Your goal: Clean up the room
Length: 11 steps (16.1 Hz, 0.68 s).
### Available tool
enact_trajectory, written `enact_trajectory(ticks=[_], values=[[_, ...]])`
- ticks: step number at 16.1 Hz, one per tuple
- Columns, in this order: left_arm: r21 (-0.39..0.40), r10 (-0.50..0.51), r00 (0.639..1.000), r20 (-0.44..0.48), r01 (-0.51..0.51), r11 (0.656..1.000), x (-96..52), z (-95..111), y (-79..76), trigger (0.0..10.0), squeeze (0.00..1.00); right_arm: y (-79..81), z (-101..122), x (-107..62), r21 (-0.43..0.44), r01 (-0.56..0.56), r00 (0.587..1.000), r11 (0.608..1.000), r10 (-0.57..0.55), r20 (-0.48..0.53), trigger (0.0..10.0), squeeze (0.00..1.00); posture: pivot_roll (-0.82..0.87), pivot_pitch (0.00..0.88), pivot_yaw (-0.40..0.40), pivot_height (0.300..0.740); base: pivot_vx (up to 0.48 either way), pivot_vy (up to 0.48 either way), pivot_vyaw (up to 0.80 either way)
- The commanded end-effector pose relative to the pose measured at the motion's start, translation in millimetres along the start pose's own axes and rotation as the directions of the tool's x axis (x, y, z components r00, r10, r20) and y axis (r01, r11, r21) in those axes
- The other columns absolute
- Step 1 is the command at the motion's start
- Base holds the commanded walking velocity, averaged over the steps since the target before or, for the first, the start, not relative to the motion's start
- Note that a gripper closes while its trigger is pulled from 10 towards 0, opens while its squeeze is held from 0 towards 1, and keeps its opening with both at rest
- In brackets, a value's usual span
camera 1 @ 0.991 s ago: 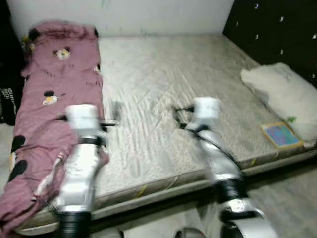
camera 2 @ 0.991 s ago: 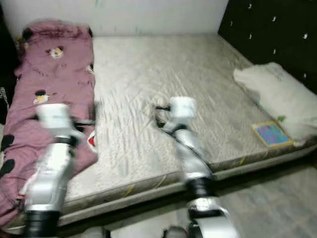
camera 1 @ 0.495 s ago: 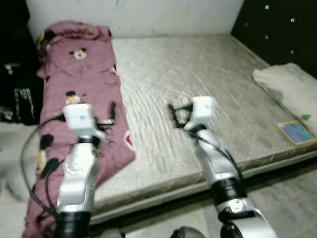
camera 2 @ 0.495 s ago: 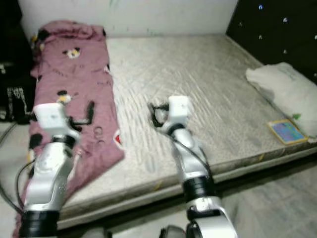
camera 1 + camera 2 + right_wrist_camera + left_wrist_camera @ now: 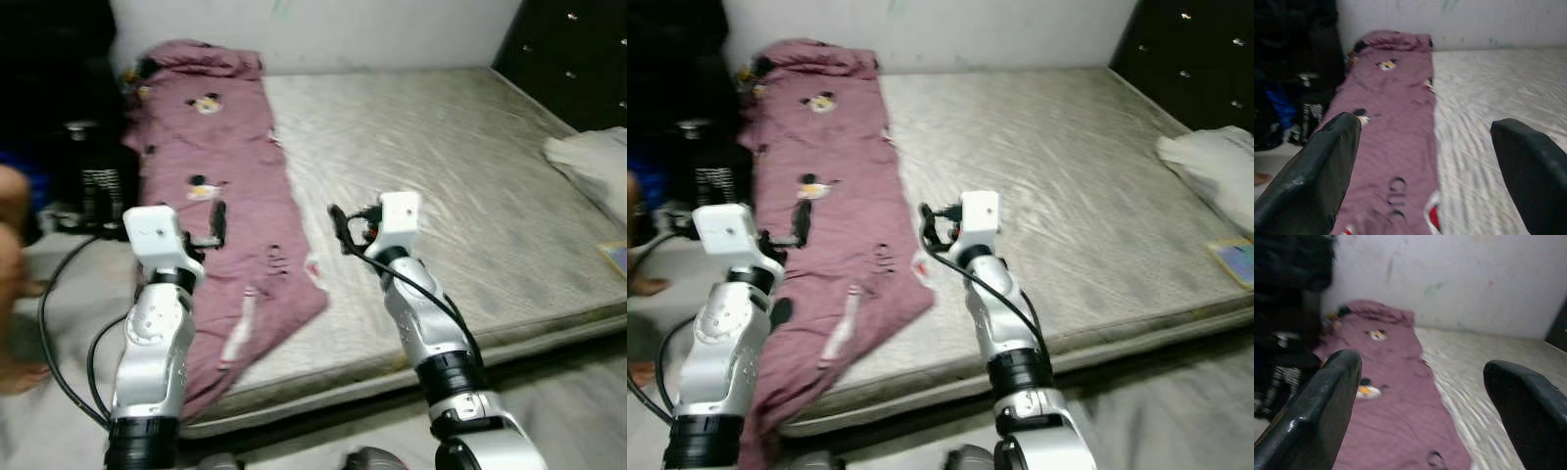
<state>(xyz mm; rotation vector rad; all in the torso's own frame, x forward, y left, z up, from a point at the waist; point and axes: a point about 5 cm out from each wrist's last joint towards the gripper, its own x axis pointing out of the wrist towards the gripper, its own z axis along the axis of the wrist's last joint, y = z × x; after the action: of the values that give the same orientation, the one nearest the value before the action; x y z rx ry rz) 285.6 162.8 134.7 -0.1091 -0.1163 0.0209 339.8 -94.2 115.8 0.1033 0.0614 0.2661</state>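
Pink blanket (image 5: 220,186) lies along the mattress (image 5: 441,166); both grippers' jaws spread, holding nothing.

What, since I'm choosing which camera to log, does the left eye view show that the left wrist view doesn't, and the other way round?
The left eye view takes in both silver arms, the right gripper held out over the bed, a white pillow by the dark headboard, and part of a person at the left edge. The left wrist view gives the close look along the left gripper, its fingers spread wide with nothing between them. Both share the purple blanket along the left side of the mattress, the white wall and dark clutter beside the bed.
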Motion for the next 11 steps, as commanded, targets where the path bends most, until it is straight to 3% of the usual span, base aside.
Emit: enact_trajectory(ticks=[1, 4, 6, 11], values=[[0.024, -0.01, 1.0, -0.004, 0.01, 1.0, -0.1, -1, -7.7, 10.0, 0.0, -14.7, 0, -3.2, -0.007, 0.051, 0.999, 0.999, -0.051, -0.002, 10.0, 0.0, -0.04, 0.0, -0.045, 0.74, 0.0, 0.0, 0.0], [0.121, 0.099, 0.995, -0.017, -0.096, 0.988, -0.7, -1, 5.2, 10.0, 0.0, -17.8, 0, -4.6, -0.004, 0.064, 0.998, 0.998, -0.064, 0.002, 10.0, 0.0, -0.05, 0.0, -0.042, 0.74, 0.0, 0.0, 0.0], [0.063, 0.121, 0.992, -0.023, -0.12, 0.991, -7.3, -1, 21.2, 10.0, 0.0, -20.8, 3, -11.2, -0.001, 0.077, 0.997, 0.997, -0.077, 0.014, 10.0, 0.0, -0.05, 0.0, -0.037, 0.74, 0.0, 0.0, 0.0], [0.143, 0.197, 0.98, -0.005, -0.194, 0.97, -24.0, 0, 46.5, 10.0, 0.0, -32.0, 3, -27.6, 0.033, 0.112, 0.993, 0.993, -0.113, 0.022, 10.0, 0.0, -0.04, 0.001, -0.024, 0.74, 0.0, 0.0, 0.0]])
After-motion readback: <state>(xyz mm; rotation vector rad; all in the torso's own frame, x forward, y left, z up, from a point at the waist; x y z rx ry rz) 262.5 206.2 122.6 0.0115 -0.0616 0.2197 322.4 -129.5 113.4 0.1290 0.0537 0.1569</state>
